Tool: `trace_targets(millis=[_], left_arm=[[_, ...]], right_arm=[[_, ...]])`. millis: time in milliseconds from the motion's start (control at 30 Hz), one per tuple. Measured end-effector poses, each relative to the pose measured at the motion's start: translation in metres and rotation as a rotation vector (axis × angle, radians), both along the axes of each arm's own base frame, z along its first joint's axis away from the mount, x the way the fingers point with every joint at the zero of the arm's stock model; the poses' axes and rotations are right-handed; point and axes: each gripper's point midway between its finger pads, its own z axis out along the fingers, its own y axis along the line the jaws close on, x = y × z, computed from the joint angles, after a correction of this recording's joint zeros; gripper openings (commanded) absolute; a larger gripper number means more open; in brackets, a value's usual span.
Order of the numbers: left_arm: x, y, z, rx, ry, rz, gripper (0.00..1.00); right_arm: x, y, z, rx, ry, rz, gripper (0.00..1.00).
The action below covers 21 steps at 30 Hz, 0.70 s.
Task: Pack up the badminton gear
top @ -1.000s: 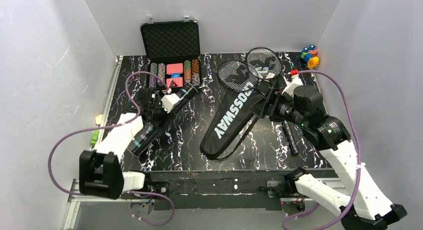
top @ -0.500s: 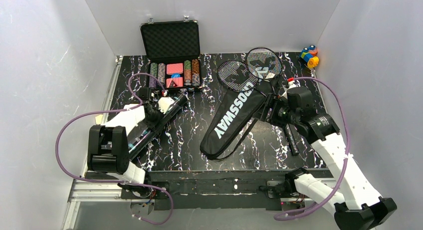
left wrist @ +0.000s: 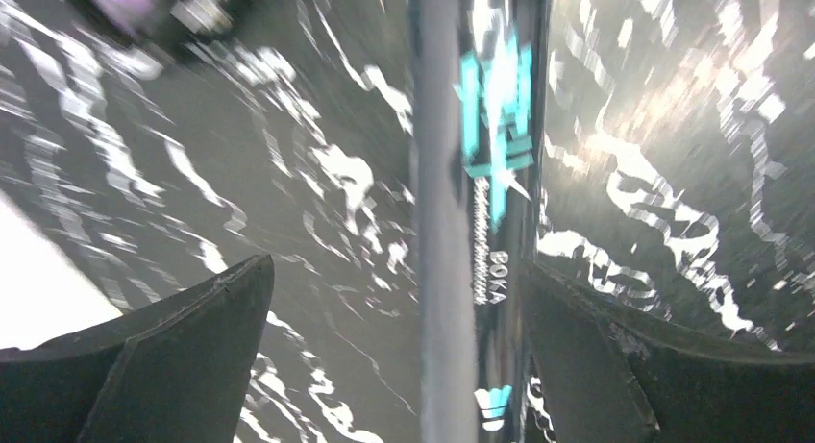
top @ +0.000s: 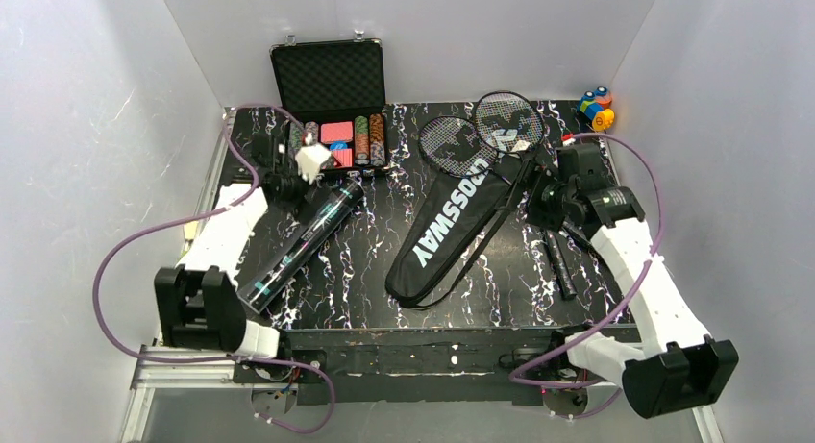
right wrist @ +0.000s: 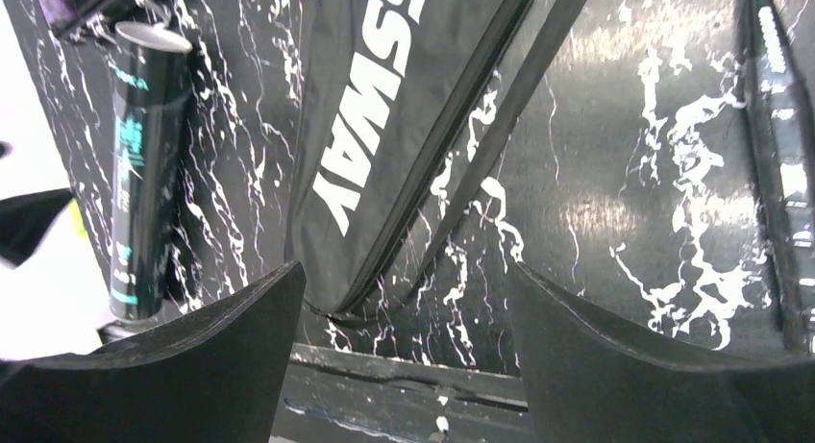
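Overhead, my left fingers (left wrist: pixel 173 347) hung spread by the black tube (left wrist: pixel 481 270), my right fingers (right wrist: pixel 625 366) likewise empty near the bag (right wrist: pixel 365 126); a centred, square grasp looked wisest.

We've got a black table (top: pixel 365 270) shot through with white marble-style veins. The tube (top: pixel 303 239) is glossy black with teal print. The bag (top: pixel 447 227) is black too, with CROSSWAY lettered on it in white. Both rackets (top: pixel 450 143) have black frames, and the far racket (top: pixel 506 119) has a whitish marking on its strings. The poker chip case (top: pixel 329 78) is black with dark grey foam in the lid, striped chips (top: pixel 369 135) in greens and browns, and pinkish-red boxes between them. Toy blocks (top: pixel 596 107): blue, orange, yellow, green. Arms (top: pixel 226 236) are white and black, cables (top: pixel 125 256) purple, walls (top: pixel 86 126) pale grey.
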Motion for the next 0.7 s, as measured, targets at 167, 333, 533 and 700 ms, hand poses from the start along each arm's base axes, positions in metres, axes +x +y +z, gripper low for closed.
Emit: trace_targets(millis=[167,333,533,700], left_arm=[[0.016,-0.046,0.118,-0.098,-0.287,-0.091,0.98],[-0.026,-0.120,0.153,-0.233,-0.304,-0.293,0.98],[-0.069,-0.213,0.093,-0.259,-0.094,-0.505,0.98],[-0.085,-0.263,0.017,-0.181,0.034,-0.580,0.98]], right_arm=[[0.024,-0.004,0.006,-0.011,0.006,-0.017,0.87],[0.040,-0.011,-0.002,-0.046,0.044,-0.026,0.87],[0.062,-0.037,-0.018,-0.123,0.094,-0.085,0.87],[0.068,-0.053,-0.034,-0.180,0.137,-0.117,0.86]])
